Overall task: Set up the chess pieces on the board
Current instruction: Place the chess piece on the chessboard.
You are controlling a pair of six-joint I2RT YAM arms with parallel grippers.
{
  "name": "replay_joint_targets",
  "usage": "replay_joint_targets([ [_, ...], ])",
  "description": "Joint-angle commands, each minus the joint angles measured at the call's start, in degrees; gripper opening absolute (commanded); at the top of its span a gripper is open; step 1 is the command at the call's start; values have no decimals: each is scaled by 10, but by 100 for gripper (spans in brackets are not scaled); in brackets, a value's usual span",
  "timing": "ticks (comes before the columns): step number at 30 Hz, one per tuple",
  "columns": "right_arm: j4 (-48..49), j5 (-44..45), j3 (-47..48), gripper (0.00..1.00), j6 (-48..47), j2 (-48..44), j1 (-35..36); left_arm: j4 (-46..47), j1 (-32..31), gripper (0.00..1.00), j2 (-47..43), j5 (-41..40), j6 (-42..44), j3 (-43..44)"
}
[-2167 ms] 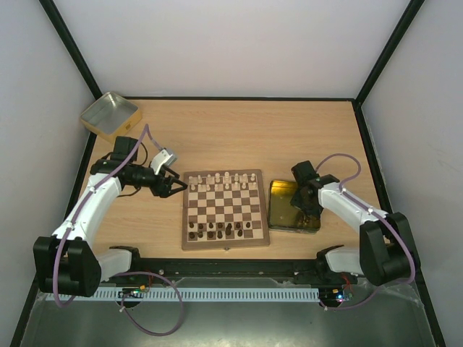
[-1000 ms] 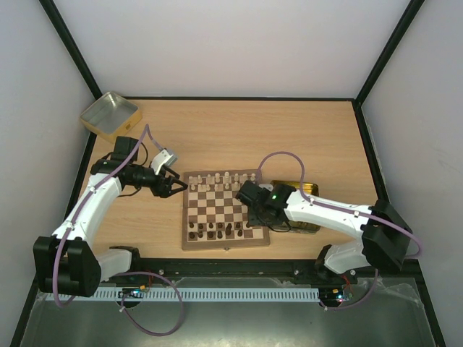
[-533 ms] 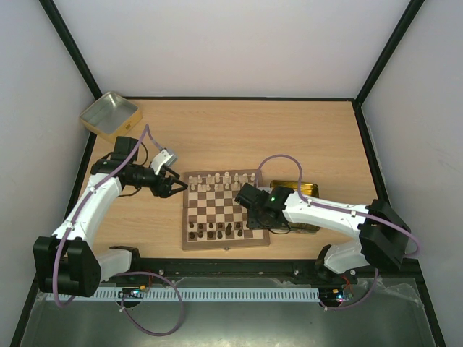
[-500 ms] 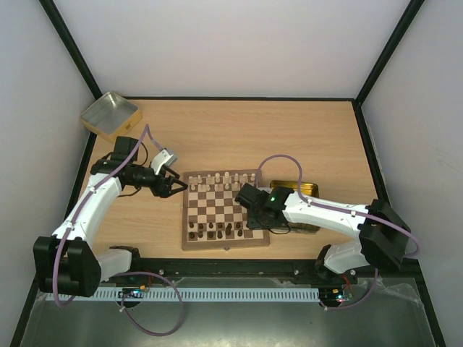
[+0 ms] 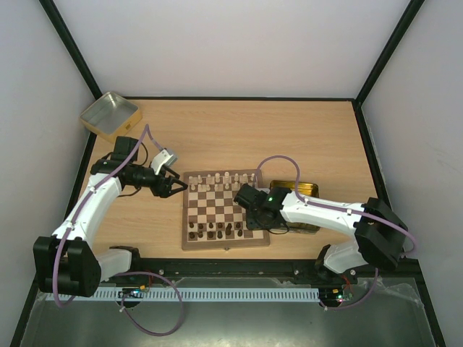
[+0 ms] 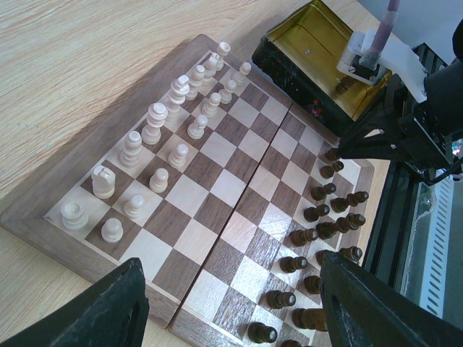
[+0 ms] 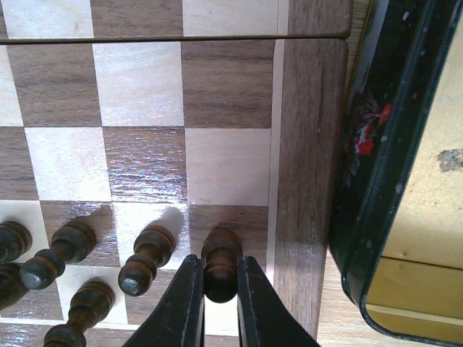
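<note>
Seating dark pawn (image 7: 221,262) on edge square of board (image 7: 311,144); right jaws clamped on it, left jaws apart and empty. Next: release, lift straight, sparing neighbouring pawn (image 7: 145,262).

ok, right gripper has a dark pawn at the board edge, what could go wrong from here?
1. The right gripper pinches the dark pawn; sticking to a finger on release could tip it.
2. The neighbouring pawn stands close; a sideways retreat might knock it.
3. Edge column, tin alongside; a toppled pawn could roll off the board.
</note>
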Motion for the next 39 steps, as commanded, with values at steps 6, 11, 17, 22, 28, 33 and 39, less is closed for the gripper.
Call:
replay_joint_targets([
  [6, -3, 9, -2, 16, -4, 6, 6, -4, -3, 66, -3, 8, -1, -4],
  [11, -5, 11, 1, 19, -3, 5, 6, -4, -3, 66, -2, 10, -1, -4],
  [17, -31, 40, 23, 20, 1, -3, 5, -5, -3, 66, -1, 10, -1, -3],
  [22, -64, 81, 63, 21, -1, -2, 6, -5, -3, 66, -1, 10, 0, -3],
  [28, -72, 84, 110, 21, -10, 10, 6, -5, -3, 66, -4, 10, 0, -4],
  [33, -65, 61, 150, 21, -6, 22, 34, -4, -3, 66, -2, 9, -1, -4],
  [39, -59, 39, 192, 21, 8, 55, 97, -4, -3, 66, 0, 9, -1, -3],
])
